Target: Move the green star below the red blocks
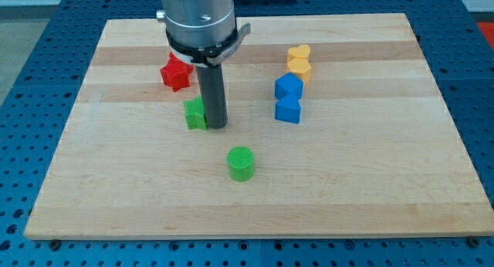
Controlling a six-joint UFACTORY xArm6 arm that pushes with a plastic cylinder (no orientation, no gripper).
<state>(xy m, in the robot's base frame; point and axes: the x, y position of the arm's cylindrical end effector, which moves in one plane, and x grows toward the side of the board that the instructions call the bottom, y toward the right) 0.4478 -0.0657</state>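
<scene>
Grey metal wrist, black collar w/ screw, dark rod; my tip (214,126).

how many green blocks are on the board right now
2. The green star sits just left of my tip, touching or nearly touching it, below the red blocks. The green cylinder stands alone nearer the view's bottom. The arm may hide others.

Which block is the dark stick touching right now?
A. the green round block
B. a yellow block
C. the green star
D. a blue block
C. My tip sits right against the view's right side of the green star, below the red blocks, while the green round block, the blue blocks and the yellow blocks stand apart from it.
</scene>
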